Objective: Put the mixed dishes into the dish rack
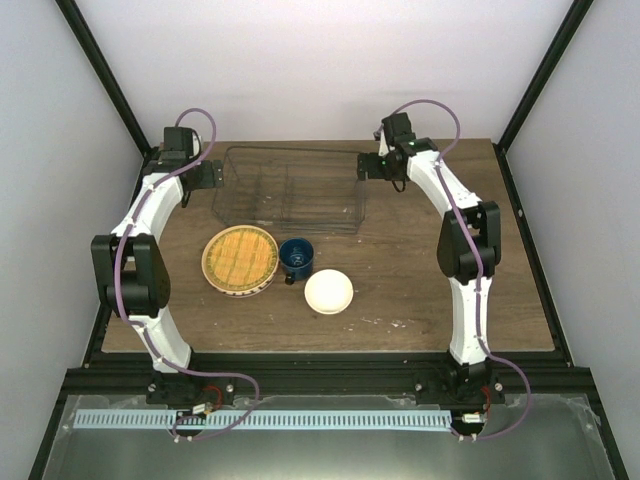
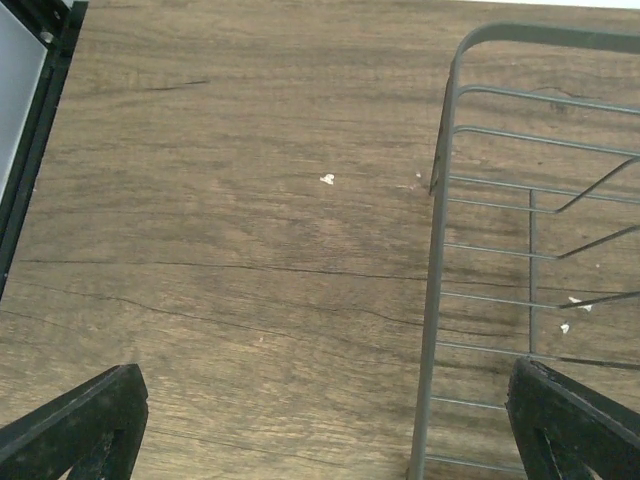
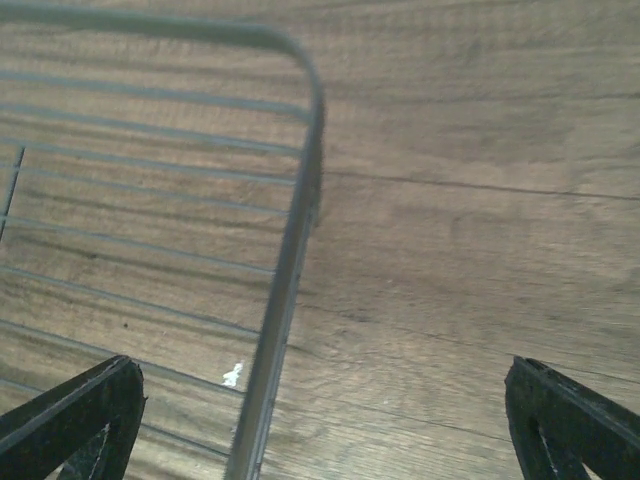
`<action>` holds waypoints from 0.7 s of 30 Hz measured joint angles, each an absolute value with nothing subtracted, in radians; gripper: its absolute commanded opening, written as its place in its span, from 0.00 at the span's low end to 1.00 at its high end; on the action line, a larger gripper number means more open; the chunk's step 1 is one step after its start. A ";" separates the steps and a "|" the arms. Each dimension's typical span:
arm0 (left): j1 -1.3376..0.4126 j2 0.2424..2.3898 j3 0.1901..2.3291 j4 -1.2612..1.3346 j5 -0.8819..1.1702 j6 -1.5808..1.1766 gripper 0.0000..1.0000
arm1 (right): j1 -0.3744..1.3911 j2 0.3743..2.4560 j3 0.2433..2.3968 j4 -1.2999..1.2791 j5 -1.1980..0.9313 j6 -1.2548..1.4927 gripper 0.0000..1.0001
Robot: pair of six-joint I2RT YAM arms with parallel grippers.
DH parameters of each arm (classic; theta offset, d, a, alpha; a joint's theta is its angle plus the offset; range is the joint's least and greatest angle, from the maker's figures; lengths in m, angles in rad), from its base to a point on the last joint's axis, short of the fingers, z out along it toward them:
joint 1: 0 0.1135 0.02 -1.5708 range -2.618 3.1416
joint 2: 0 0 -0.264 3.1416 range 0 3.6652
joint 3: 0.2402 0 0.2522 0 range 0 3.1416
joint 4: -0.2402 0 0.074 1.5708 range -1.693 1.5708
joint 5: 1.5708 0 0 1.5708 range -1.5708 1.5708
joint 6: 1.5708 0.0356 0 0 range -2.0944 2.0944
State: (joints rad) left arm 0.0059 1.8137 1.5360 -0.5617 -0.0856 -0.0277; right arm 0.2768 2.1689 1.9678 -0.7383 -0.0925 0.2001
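Note:
The dish rack (image 1: 290,190), a dark wire basket, stands empty at the back middle of the table. In front of it lies the yellow-orange grid plate (image 1: 240,256), on top of a stack whose lower rims barely show; the striped and pink plates are mostly hidden. The dark blue mug (image 1: 296,258) stands right of it, and the small cream bowl (image 1: 329,292) nearer right. My left gripper (image 1: 212,176) is open and empty over the rack's left end (image 2: 438,250). My right gripper (image 1: 366,168) is open and empty over the rack's right end (image 3: 293,235).
The wooden table (image 1: 420,290) is bordered by black frame posts and white walls. Small white crumbs (image 2: 327,179) lie on the wood by the rack's left end, and one (image 3: 232,376) inside its right end.

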 measured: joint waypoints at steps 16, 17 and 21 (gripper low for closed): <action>0.006 1.854 1.530 -0.517 -0.057 -0.049 1.00 | 0.332 2.311 2.004 -0.811 -0.054 0.192 1.00; 0.006 1.854 1.530 -0.517 -0.056 -0.049 1.00 | 0.332 2.312 2.012 -0.816 -0.036 0.191 1.00; 0.006 1.855 1.530 -0.517 -0.051 -0.050 1.00 | 0.332 2.312 2.021 -0.852 0.023 0.171 1.00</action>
State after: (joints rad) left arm 0.0059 1.8545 1.5295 -0.5171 -0.0505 -0.0498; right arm 0.3317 2.3123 2.0212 -0.8520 0.0231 0.1707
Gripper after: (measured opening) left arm 0.997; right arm 0.998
